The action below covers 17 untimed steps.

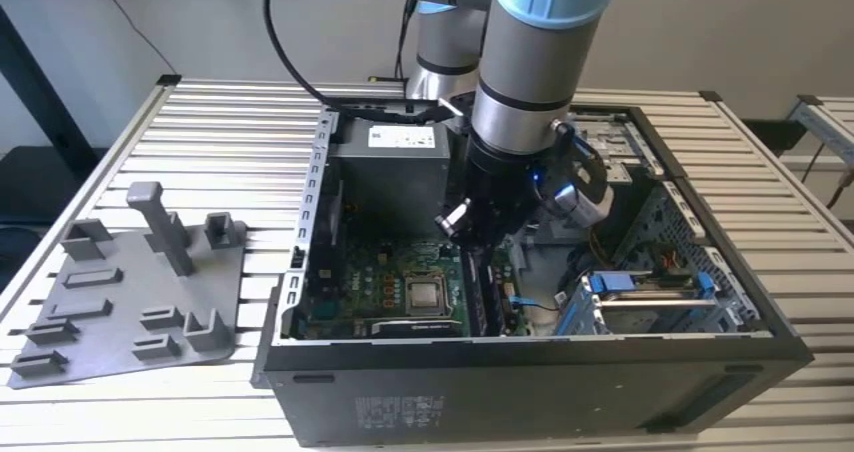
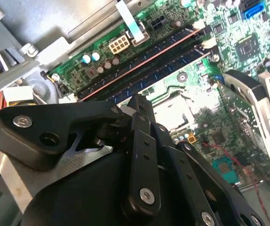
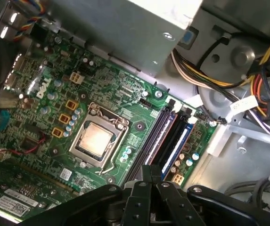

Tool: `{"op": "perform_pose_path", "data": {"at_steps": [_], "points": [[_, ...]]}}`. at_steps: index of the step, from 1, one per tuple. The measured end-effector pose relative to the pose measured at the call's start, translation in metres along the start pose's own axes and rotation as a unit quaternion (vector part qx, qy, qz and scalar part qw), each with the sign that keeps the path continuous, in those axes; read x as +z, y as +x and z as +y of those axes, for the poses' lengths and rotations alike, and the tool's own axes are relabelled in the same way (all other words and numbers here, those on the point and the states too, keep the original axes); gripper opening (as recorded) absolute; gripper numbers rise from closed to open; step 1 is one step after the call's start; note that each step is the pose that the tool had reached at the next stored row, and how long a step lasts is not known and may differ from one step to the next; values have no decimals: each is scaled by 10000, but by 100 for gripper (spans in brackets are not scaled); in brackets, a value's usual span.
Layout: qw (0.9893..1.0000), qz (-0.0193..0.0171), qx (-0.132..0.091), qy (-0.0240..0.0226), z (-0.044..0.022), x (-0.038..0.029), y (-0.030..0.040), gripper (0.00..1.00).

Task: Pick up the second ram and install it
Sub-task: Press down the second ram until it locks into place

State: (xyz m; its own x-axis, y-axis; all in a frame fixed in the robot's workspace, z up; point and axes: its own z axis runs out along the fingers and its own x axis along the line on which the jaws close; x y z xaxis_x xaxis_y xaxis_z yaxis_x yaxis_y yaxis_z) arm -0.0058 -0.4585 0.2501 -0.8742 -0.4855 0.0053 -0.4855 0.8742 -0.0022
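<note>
Inside the open black computer case, the arm's black hand hangs above the green motherboard. Its fingers are pressed together over the long dark memory slots, at five o'clock from the square silver processor socket; they pinch nothing.

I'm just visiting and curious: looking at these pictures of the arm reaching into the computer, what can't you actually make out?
- The memory slots' near ends, covered by the claw in both wrist views.
- The grey tray pegs: empty in the exterior view, with nothing to tell what they held.
</note>
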Motion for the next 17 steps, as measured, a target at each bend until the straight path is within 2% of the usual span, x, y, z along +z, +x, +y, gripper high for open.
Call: {"op": "perform_pose_path", "data": {"at_steps": [4, 7, 9, 14, 17], "points": [[9993, -1, -362, 1, 0, 1, 0, 11], [9980, -2, -637, 3, 0, 1, 0, 11], [9966, -3, -819, 4, 0, 1, 0, 11], [9920, -4, -1265, 7, 0, 1, 0, 11], [9883, -7, -1525, 10, 0, 1, 0, 11]]}}
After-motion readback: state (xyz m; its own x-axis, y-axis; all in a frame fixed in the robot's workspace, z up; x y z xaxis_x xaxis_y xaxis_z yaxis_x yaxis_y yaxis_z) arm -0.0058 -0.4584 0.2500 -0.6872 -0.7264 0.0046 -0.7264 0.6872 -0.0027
